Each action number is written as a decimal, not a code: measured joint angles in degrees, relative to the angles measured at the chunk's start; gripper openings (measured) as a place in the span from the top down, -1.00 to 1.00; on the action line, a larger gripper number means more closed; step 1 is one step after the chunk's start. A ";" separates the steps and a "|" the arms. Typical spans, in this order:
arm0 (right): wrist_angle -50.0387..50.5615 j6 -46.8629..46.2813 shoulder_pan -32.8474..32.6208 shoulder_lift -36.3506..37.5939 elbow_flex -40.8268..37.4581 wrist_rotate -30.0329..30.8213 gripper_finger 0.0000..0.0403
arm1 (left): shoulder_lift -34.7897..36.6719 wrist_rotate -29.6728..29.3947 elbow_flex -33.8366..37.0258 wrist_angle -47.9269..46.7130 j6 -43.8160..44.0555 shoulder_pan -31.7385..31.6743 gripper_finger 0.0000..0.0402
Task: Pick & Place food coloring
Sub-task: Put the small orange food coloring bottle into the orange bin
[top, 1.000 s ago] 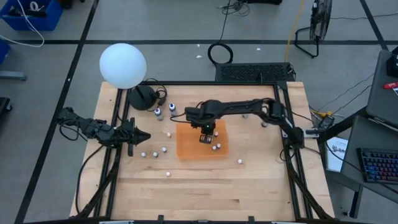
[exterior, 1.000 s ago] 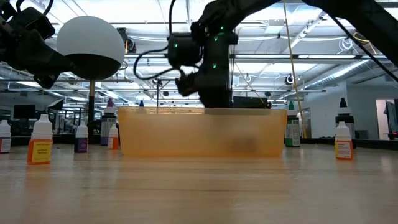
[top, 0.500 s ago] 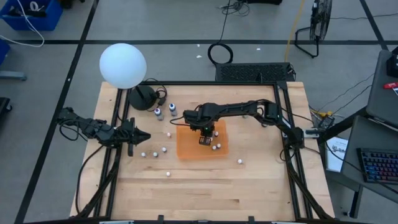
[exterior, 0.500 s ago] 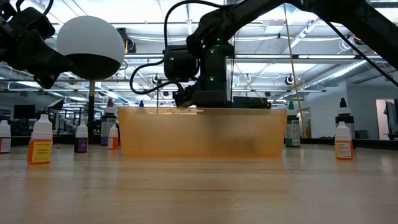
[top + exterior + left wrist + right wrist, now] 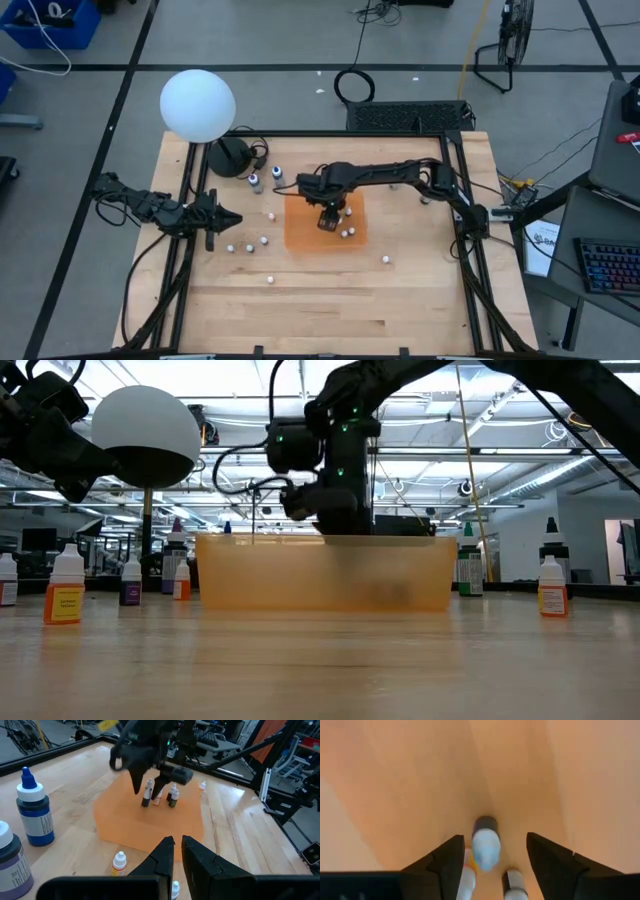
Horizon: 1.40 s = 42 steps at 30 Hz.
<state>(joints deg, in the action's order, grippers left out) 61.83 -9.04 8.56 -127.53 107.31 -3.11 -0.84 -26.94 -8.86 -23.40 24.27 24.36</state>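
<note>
Left arm parked at bench (image 5: 330,300) left edge; left end effector (image 5: 232,219) closed, empty, pointing toward bench centre, closed fingers (image 5: 165,852) aimed at tray in left wrist view. White globe (image 5: 198,105) standing at far left corner, dark base (image 5: 230,157) beside it. Two taller bottles (image 5: 255,182) upright just left of tray's far corner; blue-capped one (image 5: 34,812) and a purple-labelled one seen close in left wrist view. Small white-topped bottles (image 5: 250,244) scattered on bare wood left of and in front of tray. Low view: bottles (image 5: 65,588) upright at left, more bottles at right, well apart from tray.

Orange tray (image 5: 300,235) at bench centre. Right arm reaching across from right side; right end effector (image 5: 326,221) low over tray, fingers parted. One small bottle (image 5: 485,849) upright between the parted fingers (image 5: 553,862), clear gap on both sides, no grip. Same bottle (image 5: 147,793) in tray under the end effector in left wrist view, two more bottles (image 5: 173,796) just beside it. Further white tops (image 5: 346,232) in tray's right part; one bottle (image 5: 385,260) on wood just off tray's near right corner
</note>
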 joint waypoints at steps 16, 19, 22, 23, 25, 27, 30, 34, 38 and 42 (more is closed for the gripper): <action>13.99 -16.00 -10.44 12.50 -0.16 0.07 0.02 | -0.02 -0.01 0.00 0.00 0.00 -0.02 0.79; 14.74 -19.77 -15.50 14.25 -1.99 0.10 0.02 | -0.02 0.00 0.00 0.02 0.00 0.00 0.79; 14.61 -22.80 -20.21 16.01 -4.84 0.29 0.02 | -0.02 0.00 0.02 0.02 0.00 -0.01 0.79; 14.68 -24.44 -21.66 16.70 -6.03 0.70 0.02 | -0.02 0.00 0.02 0.02 0.00 0.00 0.79; 14.76 -28.23 -24.04 18.18 -8.76 2.88 0.02 | -0.02 0.00 0.00 0.00 0.00 0.00 0.79; 14.19 -32.06 -26.16 19.74 -11.91 4.48 0.03 | -0.02 0.00 0.00 -0.01 0.01 -0.01 0.79; 10.72 -37.05 -28.60 22.52 -17.55 4.98 0.04 | -0.02 0.00 0.00 0.00 0.00 -0.02 0.79; 1.97 -42.01 -30.58 26.55 -26.80 4.57 0.04 | -0.02 0.00 0.01 0.00 0.00 -0.02 0.79; -6.54 -44.68 -31.21 30.43 -35.71 4.46 0.06 | -0.02 0.00 0.01 0.00 0.01 -0.01 0.79; -13.46 -46.73 -30.90 34.11 -43.00 4.58 0.06 | -0.02 0.00 0.00 0.00 0.00 -0.02 0.79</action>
<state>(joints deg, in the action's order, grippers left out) 48.37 -55.77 -22.34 -93.42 64.31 1.46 -0.86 -26.94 -8.86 -23.40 24.27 24.34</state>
